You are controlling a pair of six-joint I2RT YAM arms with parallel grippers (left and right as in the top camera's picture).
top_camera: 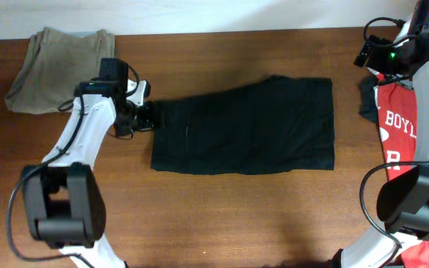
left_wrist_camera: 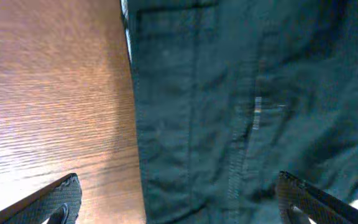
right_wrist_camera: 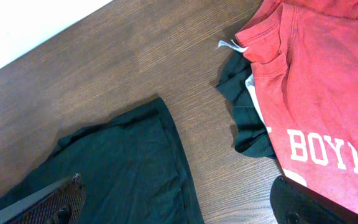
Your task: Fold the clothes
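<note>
Black shorts (top_camera: pixel 252 126) look light and floppy; I'd pinch their left edge, right under the left gripper (left_wrist_camera: pixel 178 185), which is spread wide, right gripper (right_wrist_camera: pixel 176 185) gaping too

1. A brown wood-grain table (right_wrist_camera: pixel 166 68) fills most of the view, with a strip of white wall (right_wrist_camera: pixel 23 25) at the far left corner.
2. At the near left lie black fabric shorts (right_wrist_camera: pixel 123 168), spread flat, one corner reaching toward the far right.
3. On the right lies a red cotton T-shirt (right_wrist_camera: pixel 328 81) with the white letters "BOYL" and a white tag (right_wrist_camera: pixel 227 45) at its collar.
4. A dark crumpled garment (right_wrist_camera: pixel 247 124) pokes out from under the shirt's left edge, apart from the shorts.
5. The right gripper (right_wrist_camera: pixel 179 208) shows two black textured fingertips (right_wrist_camera: pixel 58 202) wide apart at the near corners, with nothing between them.
</note>
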